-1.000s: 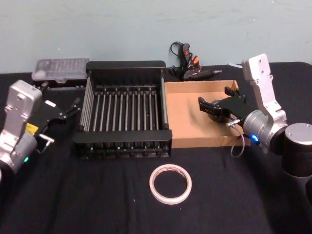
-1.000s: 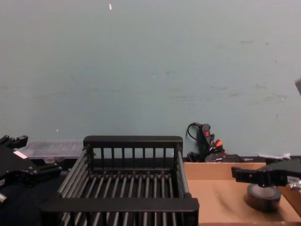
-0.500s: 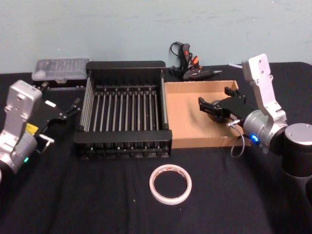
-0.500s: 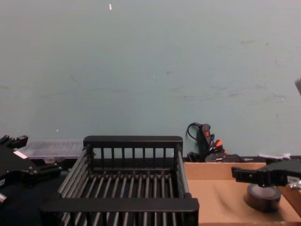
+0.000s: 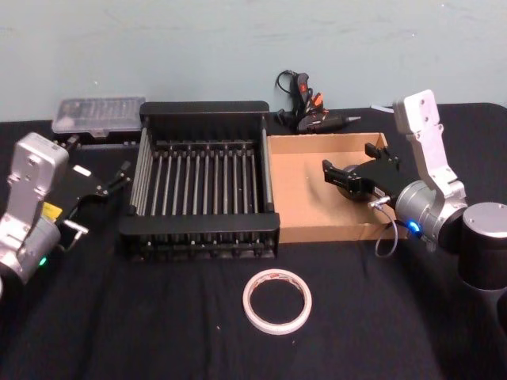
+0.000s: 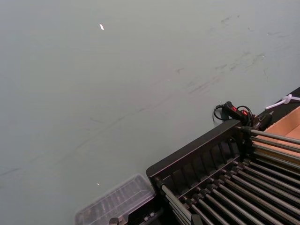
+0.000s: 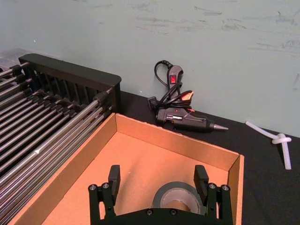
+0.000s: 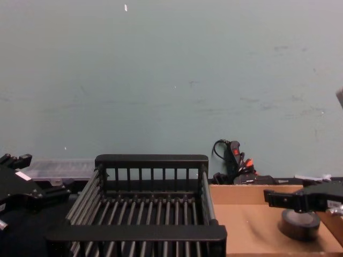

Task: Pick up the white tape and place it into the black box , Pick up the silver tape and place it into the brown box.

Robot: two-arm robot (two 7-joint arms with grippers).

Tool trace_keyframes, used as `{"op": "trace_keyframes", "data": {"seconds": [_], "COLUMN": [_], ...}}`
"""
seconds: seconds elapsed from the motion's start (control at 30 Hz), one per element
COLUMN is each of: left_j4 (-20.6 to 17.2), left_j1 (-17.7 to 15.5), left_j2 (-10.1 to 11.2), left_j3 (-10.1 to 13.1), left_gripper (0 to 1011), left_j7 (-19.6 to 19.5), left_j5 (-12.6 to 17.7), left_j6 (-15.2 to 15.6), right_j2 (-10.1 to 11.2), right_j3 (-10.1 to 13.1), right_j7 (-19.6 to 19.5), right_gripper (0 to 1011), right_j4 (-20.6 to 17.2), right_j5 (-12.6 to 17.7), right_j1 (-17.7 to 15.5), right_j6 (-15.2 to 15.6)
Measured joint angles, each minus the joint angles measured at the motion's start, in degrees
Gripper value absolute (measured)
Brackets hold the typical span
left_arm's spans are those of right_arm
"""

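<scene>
Grey-silver tape (image 7: 179,197) lay on the floor of the brown box (image 5: 301,182), and your right pincer (image 7: 161,180) hung just above it with its fingers spread, gripping nothing, so that half of the job looked done. You had left the white tape (image 5: 276,299) flat on the black worktop (image 5: 158,317), in front of the black box (image 5: 202,186). Your left pincer (image 5: 117,178) sat open beside that crate, holding nothing.

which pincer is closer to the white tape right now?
Neither by much, the right slightly. The right pincer hangs open over the silver tape in the brown box; the left pincer sits beside the black box. The white tape lies on the table between them.
</scene>
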Motion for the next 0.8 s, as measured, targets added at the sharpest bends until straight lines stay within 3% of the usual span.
{"op": "trace_keyframes", "data": {"seconds": [0.57,0.8], "left_j4": [0.0,0.0], "left_j1": [0.01,0.0], "left_j2": [0.0,0.0], "left_j3": [0.0,0.0], "left_gripper": [1001,1001], "left_j7": [0.0,0.0], "left_j5": [0.0,0.0], "left_j6": [0.0,0.0], "right_j2": [-0.02,0.54], "right_j3": [0.06,0.72], "right_j7": [0.15,1.72], "right_gripper": [1002,1002], "right_j4": [-0.02,-2.47], "right_j5": [0.0,0.34], "right_j1": [-0.04,-1.71], "right_j6": [0.0,0.34]}}
